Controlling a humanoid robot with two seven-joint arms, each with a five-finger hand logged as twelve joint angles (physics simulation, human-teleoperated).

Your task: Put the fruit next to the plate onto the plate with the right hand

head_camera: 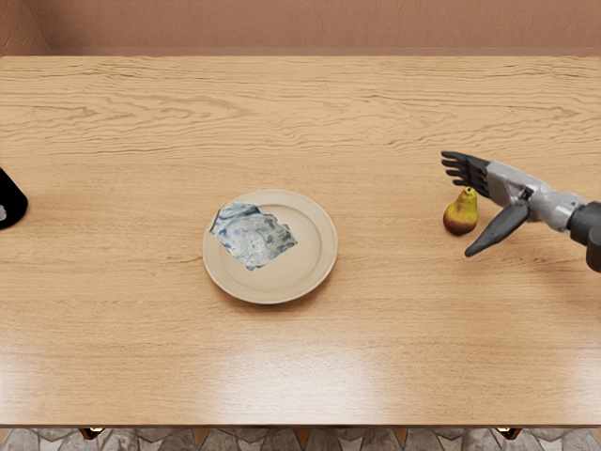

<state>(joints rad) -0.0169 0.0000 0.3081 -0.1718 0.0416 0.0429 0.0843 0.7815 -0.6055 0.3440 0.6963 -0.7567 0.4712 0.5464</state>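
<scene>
Just left of the right robot hand (500,191), sitting between its fingers (465,169) and thumb as I see it from the head view: the pear (460,214). It stands upright on the desk (282,113), narrow end up, yellow with a reddish-brown flush low down.

Right robot hand is released. Four dark fingers are stretched out toward the left, the thumb is swung down and away, and there's nothing in the grip. The fingers sit right over the pear's top in the picture. I can't tell if they touch it or hang just behind it. The thumb tip is clear of the fruit, a little to its right and lower. The arm comes in from the right edge.

Plate (319,258) is well apart from that hand, off to its left past the pear, near the middle of the desk. It's round, cream, with a shallow rim. A scrap of blue-and-white patterned stuff (252,235) lies on the plate's left half; I can't make out what it is. Pear is not on the plate, with bare wood between the two.

Far to the left, at the picture's edge, the left robot hand (9,199) shows only as a dark rounded lump on the desk, mostly cropped. I can't tell its state.
</scene>
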